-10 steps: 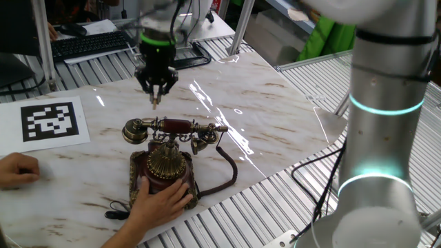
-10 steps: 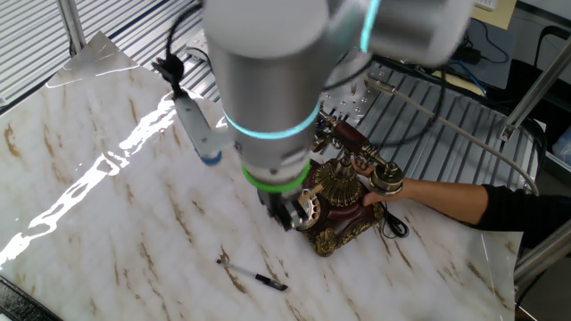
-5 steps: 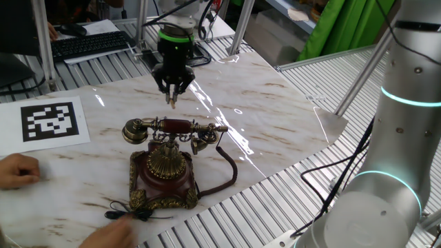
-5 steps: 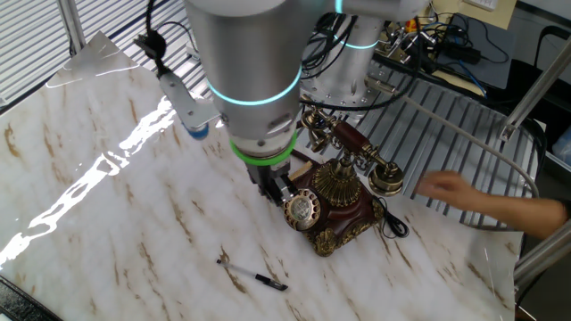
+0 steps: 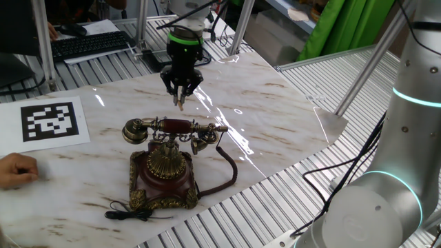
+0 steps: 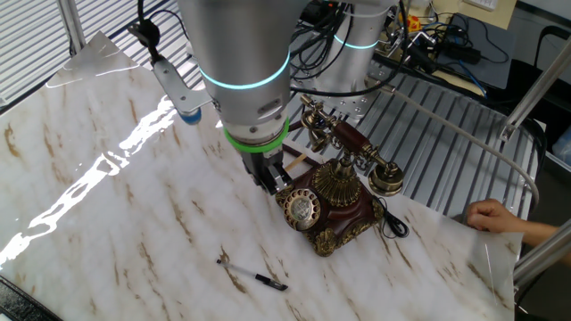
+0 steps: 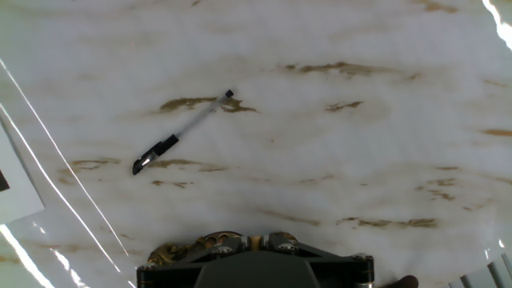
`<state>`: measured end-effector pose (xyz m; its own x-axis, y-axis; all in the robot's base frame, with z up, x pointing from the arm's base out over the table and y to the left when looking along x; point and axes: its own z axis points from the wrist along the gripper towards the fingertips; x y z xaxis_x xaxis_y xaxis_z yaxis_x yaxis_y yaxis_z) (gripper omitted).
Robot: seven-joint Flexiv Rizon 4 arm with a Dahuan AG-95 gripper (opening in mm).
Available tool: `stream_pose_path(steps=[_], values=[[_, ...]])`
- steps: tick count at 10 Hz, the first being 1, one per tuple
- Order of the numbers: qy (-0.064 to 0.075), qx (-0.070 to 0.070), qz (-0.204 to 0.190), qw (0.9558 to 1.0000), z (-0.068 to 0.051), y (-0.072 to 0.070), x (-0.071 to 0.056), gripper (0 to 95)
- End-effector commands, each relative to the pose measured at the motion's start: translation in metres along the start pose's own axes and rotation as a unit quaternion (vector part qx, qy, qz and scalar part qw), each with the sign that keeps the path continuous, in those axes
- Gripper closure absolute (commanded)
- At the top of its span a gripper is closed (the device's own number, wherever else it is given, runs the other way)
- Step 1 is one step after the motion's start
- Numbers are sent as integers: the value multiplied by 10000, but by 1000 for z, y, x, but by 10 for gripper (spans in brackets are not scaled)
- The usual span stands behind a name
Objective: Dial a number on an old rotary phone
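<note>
On the marble table [image 5: 275, 103], toward its near edge in one fixed view: phone [image 5: 165, 165], upright on its red-brown base, brass trim at the foot.

Gripper [image 5: 180, 105]: hangs above the table just beyond the phone, behind the handset, fingers pointing down. The fingers come together to a narrow point and appear nearly closed, with a thin light-brown stick held between them. In the other fixed view the gripper [image 6: 272, 181] sits just beside the dial side of the phone [image 6: 335, 201], apart from it as far as can be told.

Handset [image 5: 172, 127]: lies across the cradle, long axis running left to right in one fixed view, brass ends out past both sides of the base. Dial [image 6: 301, 208]: round, brass, tilted face turned toward the other fixed camera's lower left. Cord [image 5: 224, 176]: dark, loops off the phone's right side and round to the base.

Hand view: looks down on marble with a pen on it; a brass top edge of the phone [image 7: 220, 244] shows at the bottom. Pen [image 7: 180, 134]: lies on the table well apart from the phone, aslant.

Marker card [image 5: 52, 120]: black-and-white pattern, flat, left of the phone. A person's hand [image 5: 17, 171] rests at the table's left edge.
</note>
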<state>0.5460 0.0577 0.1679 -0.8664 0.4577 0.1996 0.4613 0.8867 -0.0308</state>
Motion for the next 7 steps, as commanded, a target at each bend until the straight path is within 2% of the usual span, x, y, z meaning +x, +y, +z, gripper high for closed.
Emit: stream_pose_path(steps=[1, 4, 7], values=[[1, -7, -32, 10000, 0, -5, 4, 950], [-26, 7, -102, 9999, 1, -5, 4, 950], [-5, -40, -49, 10000, 2, -6, 4, 950]])
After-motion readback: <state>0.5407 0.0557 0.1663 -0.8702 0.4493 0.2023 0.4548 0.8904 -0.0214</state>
